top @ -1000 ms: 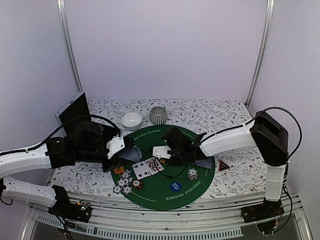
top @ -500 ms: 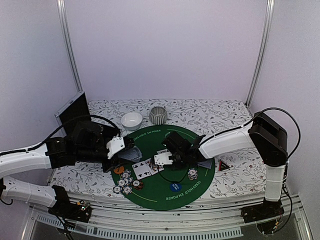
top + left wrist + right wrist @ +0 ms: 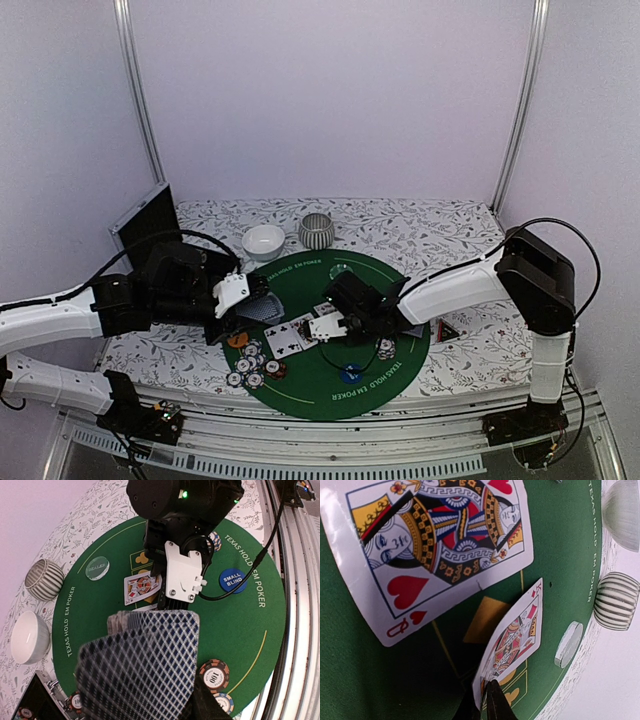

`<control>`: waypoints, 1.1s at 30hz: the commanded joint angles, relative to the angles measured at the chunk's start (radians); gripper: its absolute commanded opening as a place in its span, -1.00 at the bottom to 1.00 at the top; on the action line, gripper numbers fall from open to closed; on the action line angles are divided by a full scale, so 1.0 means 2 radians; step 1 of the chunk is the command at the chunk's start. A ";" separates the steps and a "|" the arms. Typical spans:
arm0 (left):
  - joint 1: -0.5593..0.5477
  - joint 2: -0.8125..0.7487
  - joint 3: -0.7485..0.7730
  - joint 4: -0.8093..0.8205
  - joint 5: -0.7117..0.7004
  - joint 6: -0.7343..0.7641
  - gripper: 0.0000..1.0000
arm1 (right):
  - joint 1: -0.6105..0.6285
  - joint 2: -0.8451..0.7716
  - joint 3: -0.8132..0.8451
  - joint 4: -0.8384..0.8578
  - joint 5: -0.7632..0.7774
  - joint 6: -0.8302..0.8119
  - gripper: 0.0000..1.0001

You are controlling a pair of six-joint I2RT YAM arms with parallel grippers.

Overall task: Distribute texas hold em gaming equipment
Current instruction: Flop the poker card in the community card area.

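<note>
Top view: the left claw (image 3: 248, 303), at 9 o'clock of the green mat (image 3: 405, 300), is clamped on a deck (image 3: 266, 311) of blue-backed cards. The right claw (image 3: 333, 322) hangs low near the mat's centre, its jaws together. What it grips is too small to read here. Face-up cards (image 3: 288, 337) lie just beside it at 8 o'clock, with poker chips (image 3: 250, 368) beyond them.

Left wrist view: the deck fills the foreground, fanned unevenly. The small-blind disc (image 3: 232, 579) sits at 3 o'clock and the dealer disc (image 3: 96, 567) at 10 o'clock.

Right wrist view: the fingertips (image 3: 496, 705) pinch only the lower corner of the king of diamonds (image 3: 512, 637), which stands tilted above the mat. The queen of hearts (image 3: 440, 545) lies flat at 11 o'clock of it.

Risks, as I judge them: so thin a corner grip could let the king swivel, flop face down, or land overlapping the queen on release. The loose fan could shed a card if the left claw tips.
</note>
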 commanded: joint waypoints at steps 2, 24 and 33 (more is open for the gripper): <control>-0.001 -0.008 0.008 0.004 0.003 -0.004 -0.32 | 0.013 -0.009 -0.019 -0.028 -0.023 -0.013 -0.86; -0.001 -0.013 0.008 0.004 0.003 -0.004 -0.31 | 0.021 -0.028 -0.028 -0.035 -0.007 -0.023 -0.09; -0.001 -0.015 0.007 0.005 0.003 -0.004 -0.31 | 0.029 -0.089 -0.019 -0.050 -0.003 -0.015 0.36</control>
